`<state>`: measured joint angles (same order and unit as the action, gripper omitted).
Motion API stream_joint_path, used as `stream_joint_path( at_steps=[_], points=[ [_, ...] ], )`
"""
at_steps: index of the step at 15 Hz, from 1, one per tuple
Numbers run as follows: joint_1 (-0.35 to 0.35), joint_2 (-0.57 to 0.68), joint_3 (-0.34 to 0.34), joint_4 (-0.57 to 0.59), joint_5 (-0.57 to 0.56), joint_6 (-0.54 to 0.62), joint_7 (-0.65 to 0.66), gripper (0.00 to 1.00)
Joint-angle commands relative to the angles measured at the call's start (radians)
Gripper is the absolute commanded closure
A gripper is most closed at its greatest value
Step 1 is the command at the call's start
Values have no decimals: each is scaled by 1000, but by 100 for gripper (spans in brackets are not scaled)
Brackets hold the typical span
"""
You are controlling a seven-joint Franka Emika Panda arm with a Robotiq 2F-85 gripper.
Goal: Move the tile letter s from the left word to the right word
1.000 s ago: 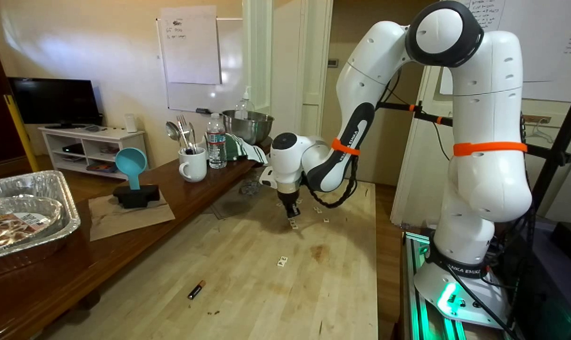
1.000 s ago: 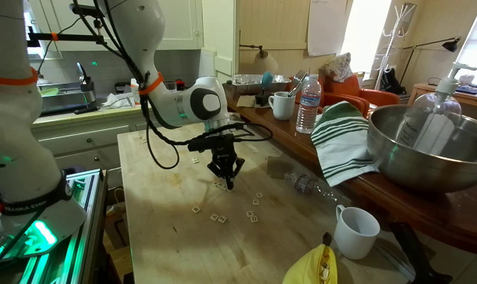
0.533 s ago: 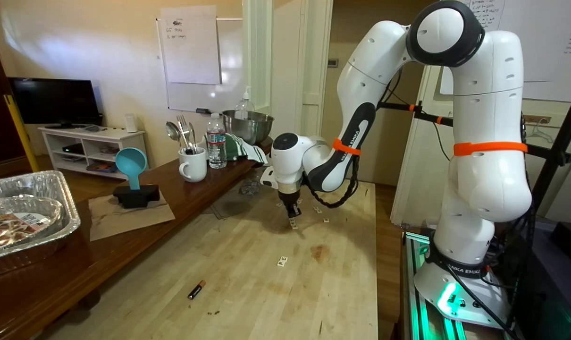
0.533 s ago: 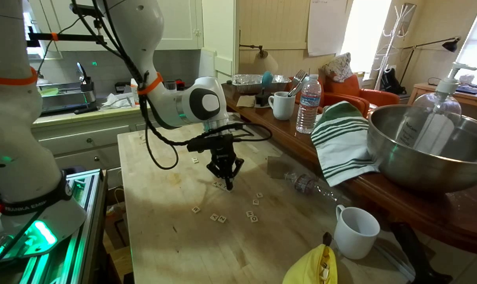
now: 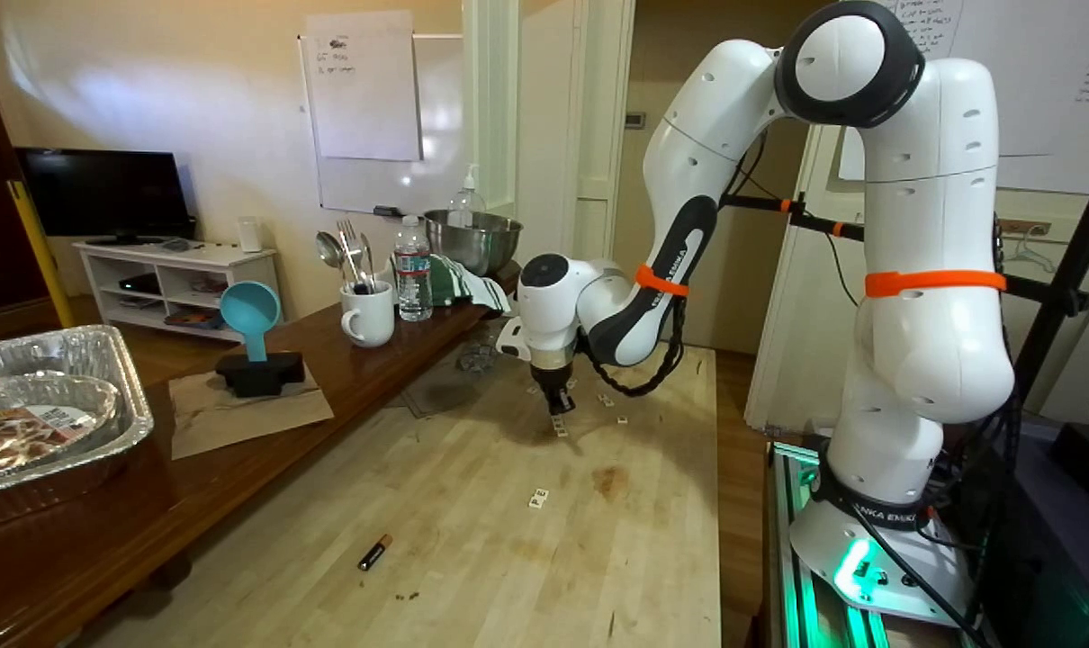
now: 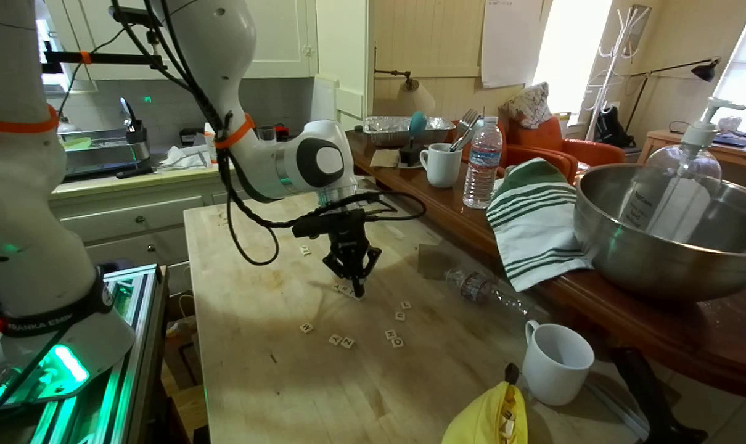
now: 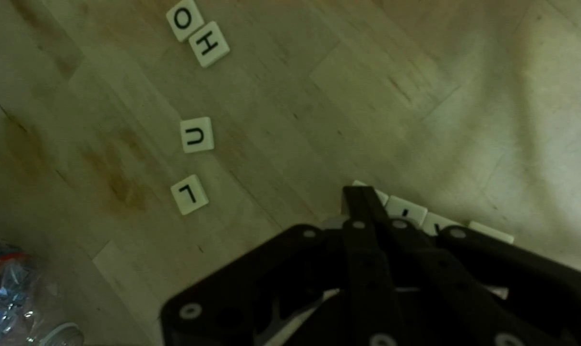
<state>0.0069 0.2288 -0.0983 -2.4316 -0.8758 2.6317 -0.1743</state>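
S not legible anywhere; best guess is the end tile point(image 7: 381, 197) of the row of tiles point(image 7: 415, 214), right of centre in the wrist view, mostly covered by the tool point(image 7: 361, 191), which is closed together, nothing seen in it. Tile should be light, stiff, tough, slightly slippery; thin, so pinch opposite edges low or nudge along the counter point(image 7: 281, 120). Arm point(image 5: 715, 108) arches from the right in an exterior view, tool pointing down mid-frame.

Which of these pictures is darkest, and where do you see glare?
Wrist view: dimmest, the gripper nearly black, though the U tile reads clearly; in an exterior view, a window washed out white; in an exterior view, bright spots on the whiteboard.
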Motion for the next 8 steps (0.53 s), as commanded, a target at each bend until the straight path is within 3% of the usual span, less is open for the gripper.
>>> stream_joint_path(
  at_steps=[1,8],
  points=[
    [-20,19,10,-30,-18,26,17,100],
    [-24,-1,10,-36,-13,20,9,100]
  ],
)
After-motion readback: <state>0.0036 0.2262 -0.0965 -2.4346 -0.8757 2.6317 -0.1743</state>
